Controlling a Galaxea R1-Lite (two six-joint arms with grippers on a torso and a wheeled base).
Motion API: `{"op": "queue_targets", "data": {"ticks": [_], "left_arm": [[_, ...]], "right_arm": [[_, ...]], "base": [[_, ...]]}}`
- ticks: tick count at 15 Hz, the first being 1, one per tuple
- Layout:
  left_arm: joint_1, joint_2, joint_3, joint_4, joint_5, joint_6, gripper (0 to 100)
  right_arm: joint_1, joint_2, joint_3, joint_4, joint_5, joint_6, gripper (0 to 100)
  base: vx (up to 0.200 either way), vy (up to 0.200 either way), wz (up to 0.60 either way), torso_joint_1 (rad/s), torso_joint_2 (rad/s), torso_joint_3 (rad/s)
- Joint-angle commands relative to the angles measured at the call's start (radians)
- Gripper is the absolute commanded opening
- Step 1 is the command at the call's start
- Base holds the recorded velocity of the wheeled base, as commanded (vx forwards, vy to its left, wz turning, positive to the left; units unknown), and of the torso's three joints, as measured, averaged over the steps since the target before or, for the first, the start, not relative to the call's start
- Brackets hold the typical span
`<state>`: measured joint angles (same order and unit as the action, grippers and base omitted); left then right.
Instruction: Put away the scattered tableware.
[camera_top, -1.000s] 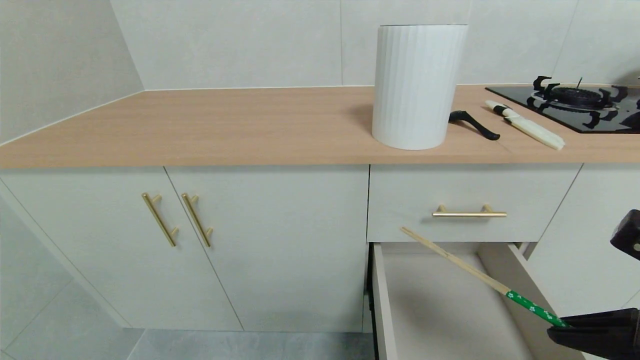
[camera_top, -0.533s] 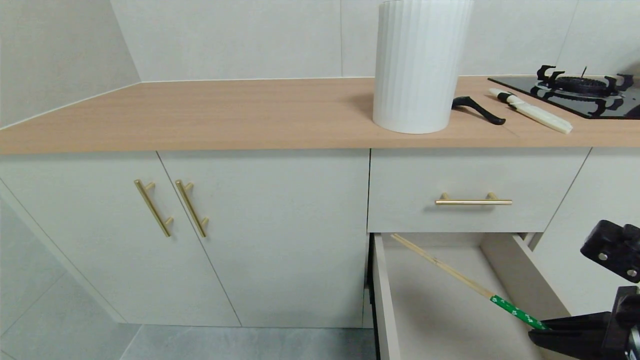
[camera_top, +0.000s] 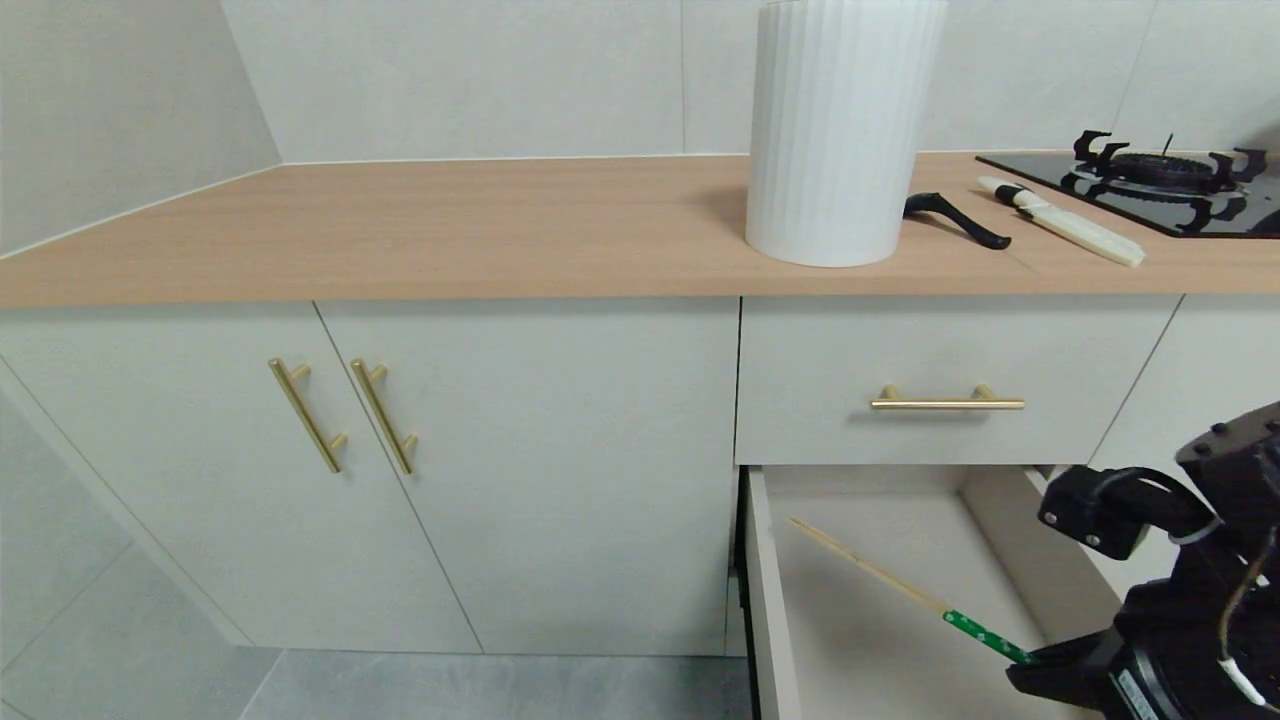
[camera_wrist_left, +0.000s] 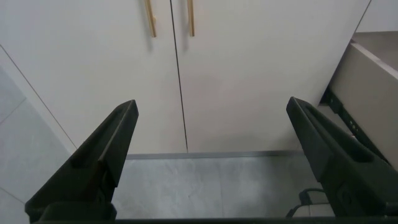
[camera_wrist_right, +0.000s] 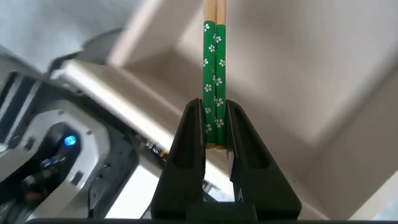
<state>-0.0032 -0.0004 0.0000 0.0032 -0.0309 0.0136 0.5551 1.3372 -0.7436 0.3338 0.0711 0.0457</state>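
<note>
right gripper (camera_wrist_right: 216, 127), fingers (camera_wrist_right: 188, 140) clamped on the green flowered ends of the chopsticks (camera_wrist_right: 215, 68), whose bare tips extend into the open drawer (camera_top: 757, 590) under the countertop (camera_top: 450, 235). left gripper (camera_wrist_left: 211, 109), fingers spread wide and grasping nothing, faces the cabinet doors (camera_wrist_left: 249, 74). on the countertop, a white ribbed canister (camera_top: 840, 130) stands near a knife (camera_top: 1062, 234).

chopsticks (camera_top: 900, 584) lowered deeper into open drawer (camera_top: 757, 600), right gripper (camera_top: 1030, 665) sunk with them
</note>
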Motion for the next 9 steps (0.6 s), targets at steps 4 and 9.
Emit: {"op": "queue_targets", "data": {"ticks": [4,9], "left_arm": [[0.000,0.000,0.000,0.000,-0.001,0.000,100],[0.000,0.000,0.000,0.000,0.000,0.000,100]], "right_arm": [[-0.078,0.230,-0.072,-0.001,-0.001,0.074,0],[-0.078,0.533,-0.180,-0.035,0.004,0.244,0]], "base": [[0.000,0.000,0.00,0.000,0.00,0.000],[0.000,0.000,0.00,0.000,0.00,0.000]]}}
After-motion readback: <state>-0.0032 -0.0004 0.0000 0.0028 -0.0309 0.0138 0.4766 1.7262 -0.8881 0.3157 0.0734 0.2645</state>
